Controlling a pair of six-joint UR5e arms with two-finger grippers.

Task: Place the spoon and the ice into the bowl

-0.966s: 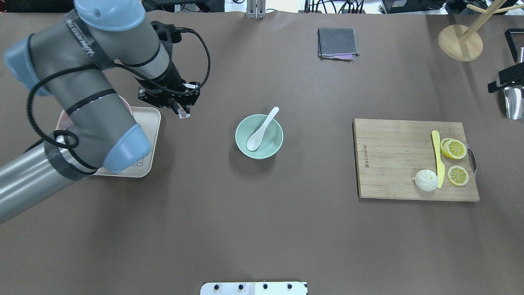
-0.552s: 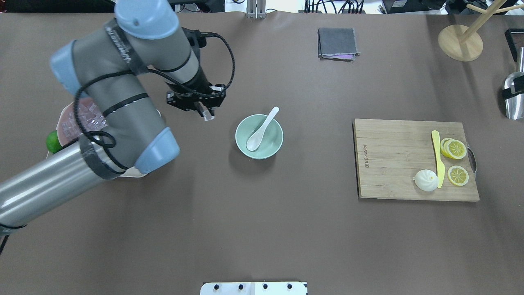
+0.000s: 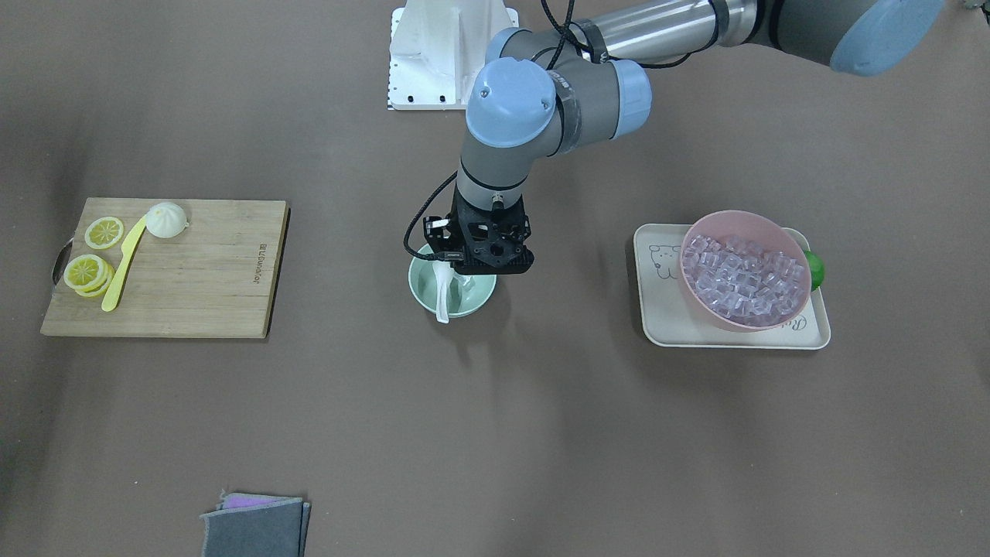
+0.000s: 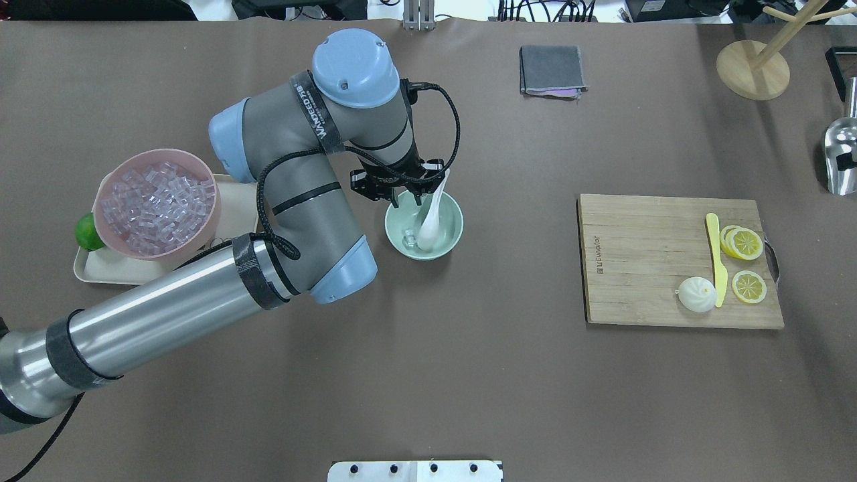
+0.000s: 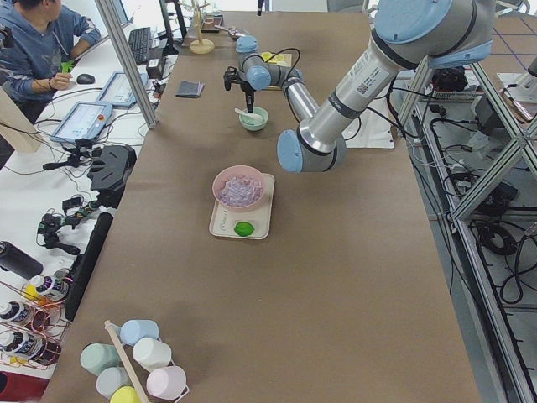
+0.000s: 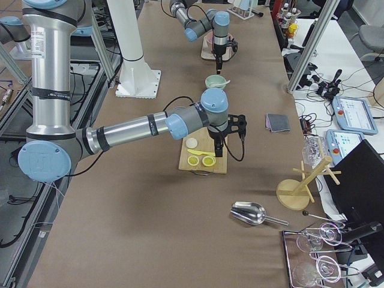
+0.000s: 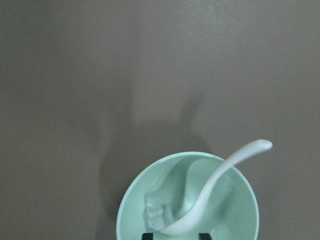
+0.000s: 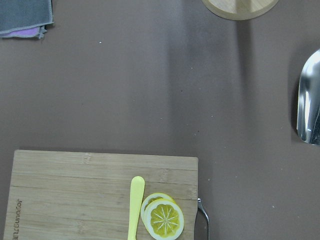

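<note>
The mint-green bowl (image 4: 442,244) stands mid-table. The white spoon (image 4: 432,215) lies in it, scoop down, handle leaning over the far rim. One clear ice cube (image 4: 408,236) lies in the bowl beside the scoop; the left wrist view shows the cube (image 7: 159,216), the spoon (image 7: 220,175) and the bowl (image 7: 240,200). My left gripper (image 4: 404,195) hovers over the bowl's far-left rim, open and empty. More ice fills the pink bowl (image 4: 158,201). My right gripper (image 6: 219,147) shows best in the exterior right view; it is empty, but I cannot tell whether it is open or closed.
The pink bowl sits on a beige tray (image 4: 238,201) with a lime (image 4: 86,231) at left. A wooden cutting board (image 4: 643,261) at right holds lemon slices, a yellow knife (image 4: 716,258) and a bun. A grey cloth (image 4: 552,70), a wooden stand (image 4: 753,70) and a metal scoop (image 4: 842,157) are farther off.
My left arm has swung right from the tray to over the mint-green bowl. The cube it carried now lies in the bowl. The spoon has shifted slightly.
</note>
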